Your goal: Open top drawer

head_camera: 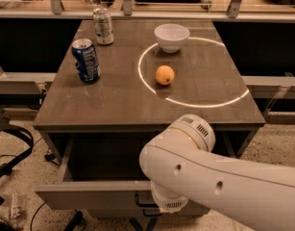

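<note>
The top drawer (89, 196) stands pulled out under the table top, with its grey front panel towards me and its deep, dark interior (108, 160) showing. Part of its dark loop handle (143, 205) shows at the centre of the panel. My white arm reaches in from the lower right, and its wrist (168, 203) sits right at the handle. The gripper is beneath the wrist at the drawer front, hidden by the arm.
On the brown table top (118, 105) are a blue can (86, 60), a silver can (103, 25), a white bowl (171, 36) and an orange (165, 74) inside a projected light ring. Cables and dark gear (10, 162) lie on the floor at left.
</note>
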You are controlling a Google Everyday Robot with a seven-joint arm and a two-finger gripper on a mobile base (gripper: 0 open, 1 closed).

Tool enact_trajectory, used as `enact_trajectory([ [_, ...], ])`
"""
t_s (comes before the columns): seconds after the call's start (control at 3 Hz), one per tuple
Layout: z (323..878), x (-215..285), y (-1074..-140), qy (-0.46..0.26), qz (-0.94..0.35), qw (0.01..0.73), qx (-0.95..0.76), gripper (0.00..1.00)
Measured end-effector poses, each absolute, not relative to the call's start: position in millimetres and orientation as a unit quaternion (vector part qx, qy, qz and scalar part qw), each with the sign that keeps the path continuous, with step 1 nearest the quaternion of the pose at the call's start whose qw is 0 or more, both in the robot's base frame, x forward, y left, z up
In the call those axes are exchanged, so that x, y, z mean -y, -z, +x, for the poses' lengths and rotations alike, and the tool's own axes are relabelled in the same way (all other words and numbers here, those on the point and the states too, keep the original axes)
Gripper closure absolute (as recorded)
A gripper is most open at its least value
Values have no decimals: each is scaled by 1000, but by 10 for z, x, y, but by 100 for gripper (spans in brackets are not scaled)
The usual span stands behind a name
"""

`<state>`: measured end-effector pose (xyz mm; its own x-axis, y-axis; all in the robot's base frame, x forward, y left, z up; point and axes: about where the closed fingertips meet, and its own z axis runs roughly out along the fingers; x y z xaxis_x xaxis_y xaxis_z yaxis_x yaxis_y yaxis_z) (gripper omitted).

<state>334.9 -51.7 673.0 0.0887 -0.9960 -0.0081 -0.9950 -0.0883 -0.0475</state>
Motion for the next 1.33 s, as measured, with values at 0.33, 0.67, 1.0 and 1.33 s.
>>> enact_trajectory([
  [0.33,3355,529,-6750,14,-737,21,-675,100],
  [0.67,3481,763,-7183,31,-725,28,-687,100],
  [1.0,3718,1188,-7919,60,-704,40,-706,100],
  [1.33,3877,1440,-8269,74,-693,48,-715,100],
])
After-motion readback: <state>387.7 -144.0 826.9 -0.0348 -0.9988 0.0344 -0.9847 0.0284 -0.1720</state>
